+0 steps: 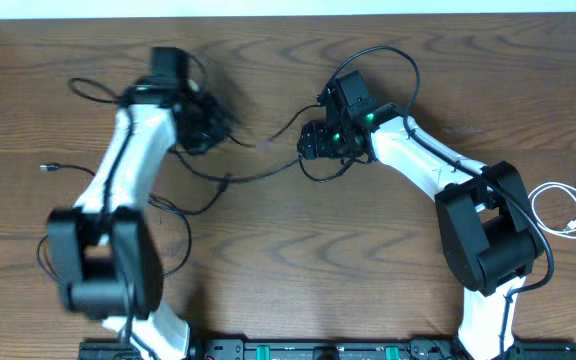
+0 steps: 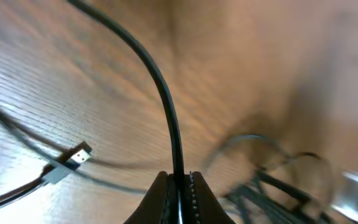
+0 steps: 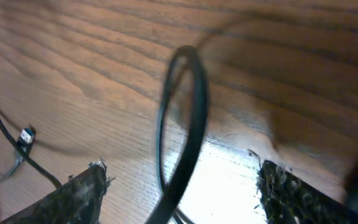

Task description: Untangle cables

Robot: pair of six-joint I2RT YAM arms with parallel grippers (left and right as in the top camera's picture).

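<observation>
- Well, the left gripper pinches a black cable running up from its fingers
- The right gripper stands wide, a black loop loose between its fingers
- White cable lies free; knot by the left fingers not yet undone

Lab: wooden table, robot arms

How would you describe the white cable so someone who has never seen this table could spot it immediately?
On the wooden table, look to the edge beyond the right arm, on its outer side. A thin white cable lies there in loose loops, well apart from the other cables. It is the only white cord; the rest are black.
</observation>
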